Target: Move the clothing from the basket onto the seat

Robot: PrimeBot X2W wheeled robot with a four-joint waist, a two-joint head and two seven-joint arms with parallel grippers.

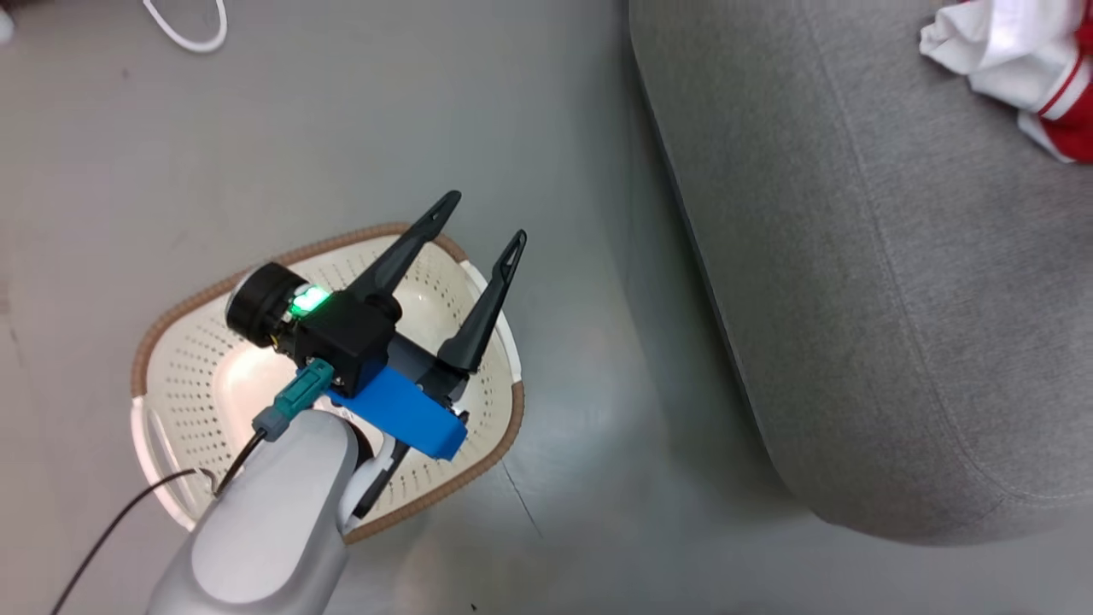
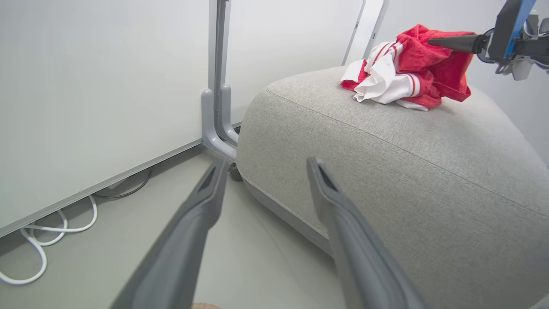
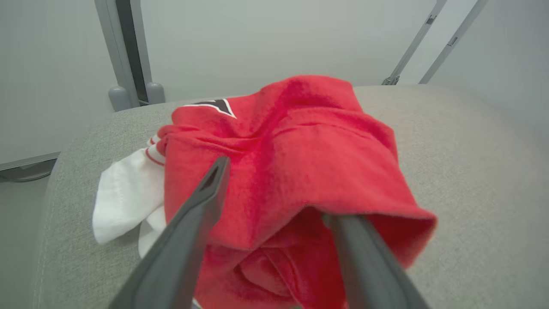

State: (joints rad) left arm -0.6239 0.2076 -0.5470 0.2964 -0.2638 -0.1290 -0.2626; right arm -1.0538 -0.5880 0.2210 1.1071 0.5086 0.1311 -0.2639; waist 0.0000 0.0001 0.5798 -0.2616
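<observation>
The seat (image 1: 897,299) stands on the floor, right of the basket (image 1: 184,359) and apart from it. The basket rests on the floor beneath the left end effector (image 1: 485,218). The clothing (image 3: 300,150) lies bunched on top of the seat, near its far end. Left end effector: fingers spread wide, nothing held. Right end effector (image 3: 274,189): fingers spread apart at the clothing, one above the red fabric, the other's tip under a fold.

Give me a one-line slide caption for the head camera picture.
Left gripper open over the white basket; red and white clothing lies on the grey seat.
</observation>
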